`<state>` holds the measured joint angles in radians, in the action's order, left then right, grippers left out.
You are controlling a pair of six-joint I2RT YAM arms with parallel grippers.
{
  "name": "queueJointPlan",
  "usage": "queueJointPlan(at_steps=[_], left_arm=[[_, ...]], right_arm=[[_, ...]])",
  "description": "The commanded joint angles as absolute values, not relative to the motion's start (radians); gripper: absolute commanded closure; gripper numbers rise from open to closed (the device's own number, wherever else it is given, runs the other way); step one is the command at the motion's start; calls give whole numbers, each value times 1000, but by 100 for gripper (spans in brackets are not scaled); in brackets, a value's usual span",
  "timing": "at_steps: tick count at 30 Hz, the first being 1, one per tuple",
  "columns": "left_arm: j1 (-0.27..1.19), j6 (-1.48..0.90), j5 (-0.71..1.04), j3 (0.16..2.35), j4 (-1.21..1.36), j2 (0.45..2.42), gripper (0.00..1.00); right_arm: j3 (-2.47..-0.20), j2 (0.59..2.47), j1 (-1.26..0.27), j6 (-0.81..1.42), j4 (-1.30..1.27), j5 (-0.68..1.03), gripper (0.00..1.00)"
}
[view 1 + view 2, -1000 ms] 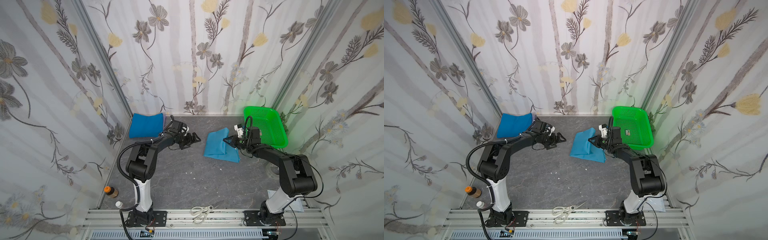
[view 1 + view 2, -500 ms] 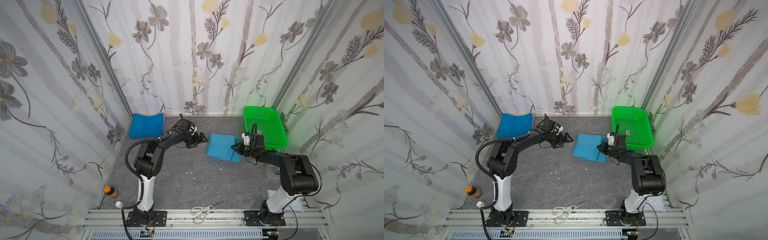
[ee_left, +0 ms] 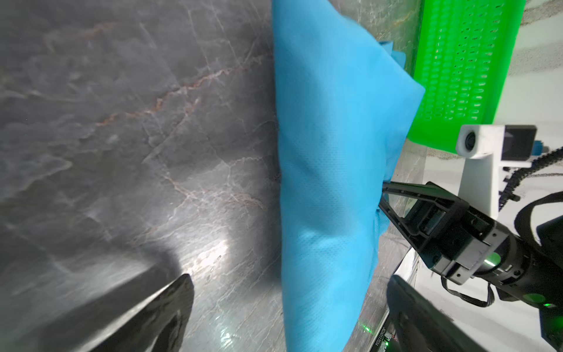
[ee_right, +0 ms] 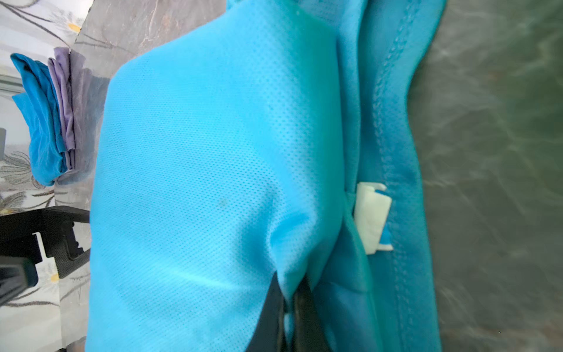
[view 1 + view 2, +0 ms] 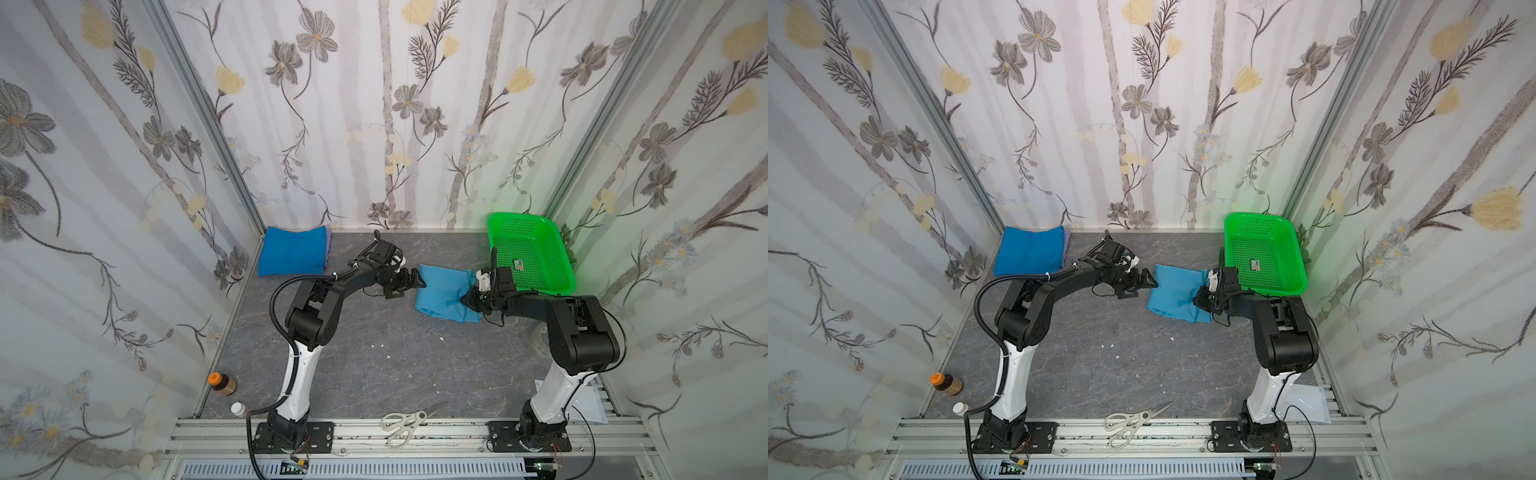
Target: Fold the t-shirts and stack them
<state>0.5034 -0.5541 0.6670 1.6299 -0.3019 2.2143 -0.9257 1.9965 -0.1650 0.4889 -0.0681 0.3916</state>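
Observation:
A light sky-blue t-shirt (image 5: 444, 293) (image 5: 1177, 295) lies folded mid-table, in front of the basket. My right gripper (image 5: 469, 297) (image 5: 1200, 298) is shut on a pinch of its right edge; the right wrist view shows the cloth (image 4: 213, 152) nipped between the jaws (image 4: 288, 292), the white neck label (image 4: 371, 216) beside them. My left gripper (image 5: 409, 282) (image 5: 1142, 282) stands open at the shirt's left edge, fingers straddling the cloth (image 3: 335, 152) without closing (image 3: 288, 283). A folded royal blue shirt (image 5: 293, 249) (image 5: 1030, 249) tops a lilac one (image 4: 65, 100) at the back left.
A green perforated basket (image 5: 540, 289) (image 5: 1275, 291) stands at the back right, close behind the right gripper. Scissors (image 5: 403, 426) lie on the front rail. Two small bottles (image 5: 222, 382) stand at the front left corner. Walls enclose three sides.
The right gripper has drawn the folded part of the sky-blue shirt over, slightly right and to the front. The left gripper has moved right, up to the shirt's left edge, still open.

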Motion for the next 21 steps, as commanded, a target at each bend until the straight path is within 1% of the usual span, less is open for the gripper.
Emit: queueJointPlan(at_steps=[1, 6, 9, 13, 21], left_arm=[[494, -566, 639, 1577, -274, 2166, 0], [417, -594, 586, 1390, -226, 2031, 0], [366, -572, 571, 1289, -231, 1937, 0], [311, -541, 568, 1199, -253, 1849, 0], [298, -564, 592, 1146, -195, 1828, 0]], right_arm=[[-960, 2032, -221, 463, 8, 378, 100], [-1013, 2053, -334, 550, -67, 438, 100], [-1025, 2028, -355, 605, -138, 489, 100], [-1094, 1976, -367, 590, -108, 524, 100], [-1205, 1949, -358, 547, -9, 576, 100]])
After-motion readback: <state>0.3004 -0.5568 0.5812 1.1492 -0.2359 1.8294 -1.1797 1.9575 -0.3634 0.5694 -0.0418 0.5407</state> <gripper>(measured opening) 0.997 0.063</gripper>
